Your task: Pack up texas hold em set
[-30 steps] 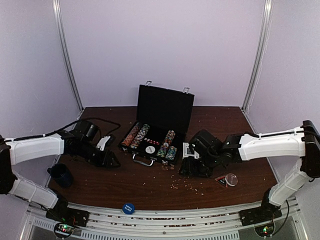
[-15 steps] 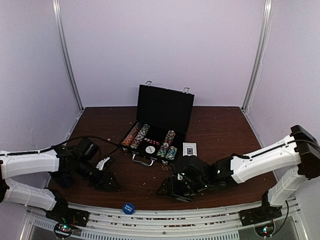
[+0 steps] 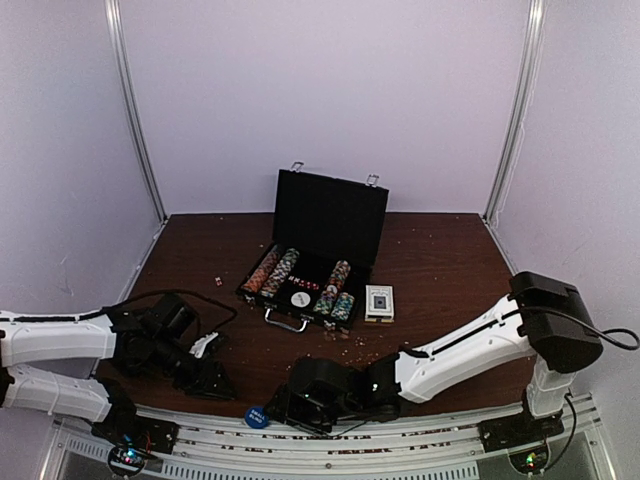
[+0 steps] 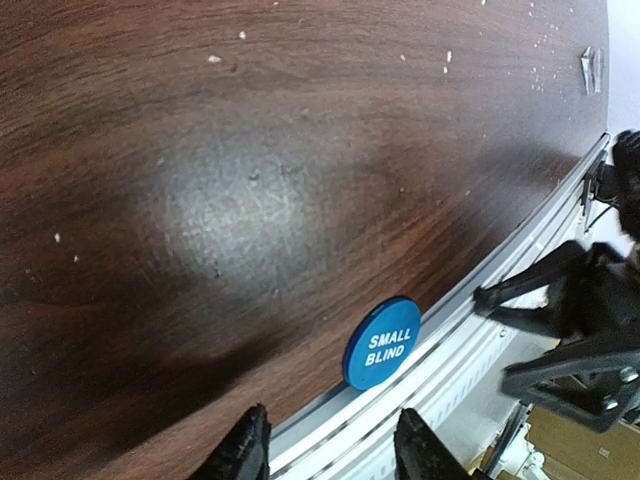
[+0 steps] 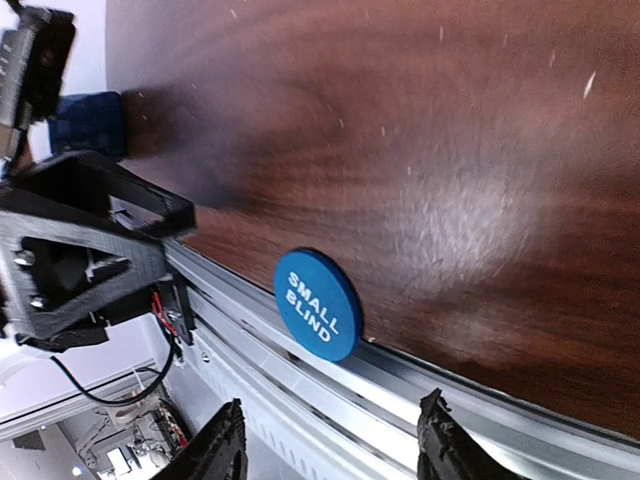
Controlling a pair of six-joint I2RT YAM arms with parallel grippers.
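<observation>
The black case [image 3: 331, 222] stands open at the table's middle, with chip rows [image 3: 276, 271] and a round white button inside. The card deck box [image 3: 379, 302] lies on the table by its right side. A blue round "SMALL BLIND" button [image 3: 257, 416] lies against the front rail; it also shows in the left wrist view [image 4: 382, 343] and the right wrist view [image 5: 317, 304]. My left gripper [image 4: 330, 455] is open, just left of the button. My right gripper [image 5: 333, 445] is open, just right of it. Both are empty and apart from it.
A metal rail [image 4: 470, 330] runs along the table's front edge under the button. A dark blue mug [image 5: 86, 122] stands behind the left arm. Small crumbs [image 3: 345, 337] lie scattered in front of the case. A lone die [image 3: 218, 281] lies left of the case.
The right arm left the card deck box beside the case and swung down-left to the front edge. The left arm also moved forward toward the blue button.
</observation>
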